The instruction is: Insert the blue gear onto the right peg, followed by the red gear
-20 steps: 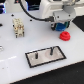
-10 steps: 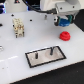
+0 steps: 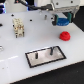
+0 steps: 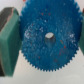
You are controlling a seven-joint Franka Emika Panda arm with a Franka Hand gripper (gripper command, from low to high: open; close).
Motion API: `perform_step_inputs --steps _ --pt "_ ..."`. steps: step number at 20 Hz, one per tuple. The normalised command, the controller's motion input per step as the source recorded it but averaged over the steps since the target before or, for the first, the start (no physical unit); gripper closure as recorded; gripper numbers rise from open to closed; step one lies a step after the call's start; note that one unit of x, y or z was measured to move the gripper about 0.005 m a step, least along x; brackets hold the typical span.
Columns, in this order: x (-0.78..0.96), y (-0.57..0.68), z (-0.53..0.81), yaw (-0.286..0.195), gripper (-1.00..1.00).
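Observation:
My gripper (image 3: pixel 60 20) is shut on the blue gear (image 3: pixel 62 22) and holds it in the air at the back, toward the exterior view's right. In the wrist view the blue gear (image 4: pixel 42 55) fills the picture, its pale centre hole showing, with a green finger pad (image 4: pixel 8 39) against its edge. The red gear (image 3: pixel 64 35) lies on the white table just below the gripper in the exterior view. The black-framed grey plate (image 3: pixel 44 58) lies nearer the front. Its right peg (image 3: pixel 50 50) and its left twin (image 3: pixel 36 55) stand bare.
A small white and tan block-like object (image 3: pixel 19 27) stands at the back toward the exterior view's left. The white table (image 3: pixel 15 50) carries everything, and the robot's body crosses the top of the exterior view.
The gripper with the blue gear has risen. The red gear and the plate have not moved.

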Motion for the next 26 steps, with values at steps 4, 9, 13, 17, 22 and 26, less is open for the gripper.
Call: perform_step_inputs --steps 4,9,13,17,22,26 --pt "0.78 -0.29 0.32 0.0 1.0" --pt "0.82 -0.25 0.27 0.0 1.0" --pt "0.79 -0.25 0.22 0.0 1.0" --pt "0.79 -0.27 0.2 0.0 1.0" --pt "0.72 -0.26 0.1 0.0 1.0" --pt "0.59 -0.26 0.01 0.0 1.0"
